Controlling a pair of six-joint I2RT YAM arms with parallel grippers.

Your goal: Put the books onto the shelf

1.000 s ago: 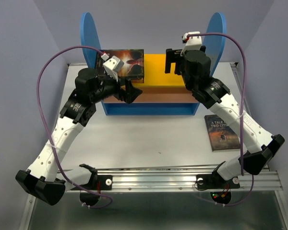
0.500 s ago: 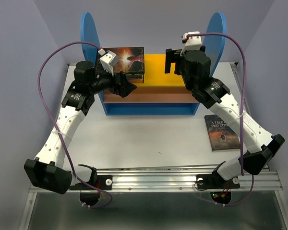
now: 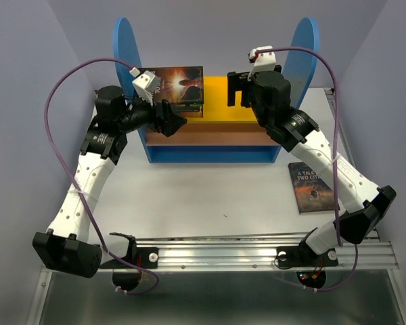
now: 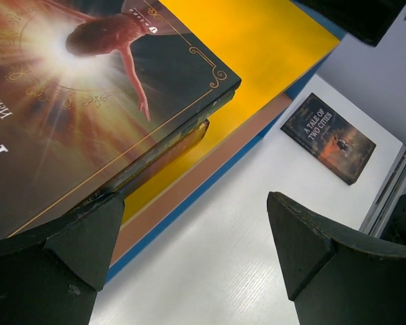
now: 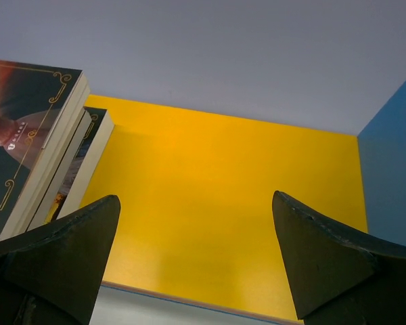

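My left gripper [image 3: 170,122] and right gripper [image 3: 238,89] stand spread, empty. A stack of books [image 3: 178,88], dark sunburst cover uppermost, lies at the shelf [image 3: 210,154] top's left end. Another dark book [image 3: 314,187] lies flat by the table's [image 3: 210,193] right edge.

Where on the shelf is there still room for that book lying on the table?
The yellow top board is bare between the stack of books and the right blue side panel; the open right gripper hangs there. The left end is crowded: the stack and the left gripper.
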